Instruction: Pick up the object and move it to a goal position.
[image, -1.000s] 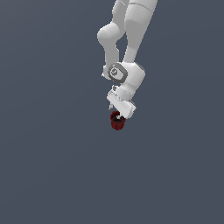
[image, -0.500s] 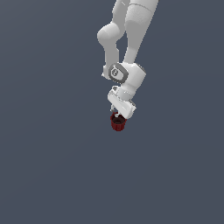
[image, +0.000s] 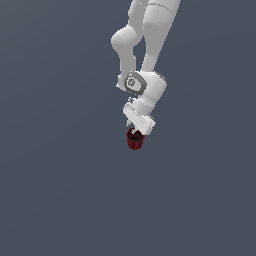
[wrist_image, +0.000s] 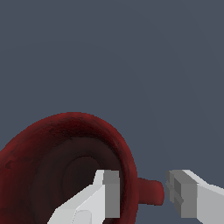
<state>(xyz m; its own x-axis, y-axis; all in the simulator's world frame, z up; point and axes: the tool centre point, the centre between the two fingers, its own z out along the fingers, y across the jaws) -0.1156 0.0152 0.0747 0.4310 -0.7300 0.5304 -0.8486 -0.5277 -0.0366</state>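
A: Which step is this?

B: The grasp, I think. In the exterior view the gripper (image: 136, 131) sits right on top of the dark red pot (image: 135, 140), near the middle of the plain grey ground (image: 60, 190).

A: And the claw itself?

B: Part open. The wrist view shows 1 finger (wrist_image: 105, 192) inside the pot's hollow and the other (wrist_image: 186, 194) outside, with the rim wall (wrist_image: 127, 175) and a small red nub (wrist_image: 151, 191) between them. The outer pad stands clear of the nub; whether the inner pad touches the wall I cannot tell.

A: So nothing is held?

B: Not that I can see.

A: Next move?

B: I judge the 2 fingers must pinch onto the wall, then lift straight. No goal marker shows in either view, so where to carry the pot is unknown.
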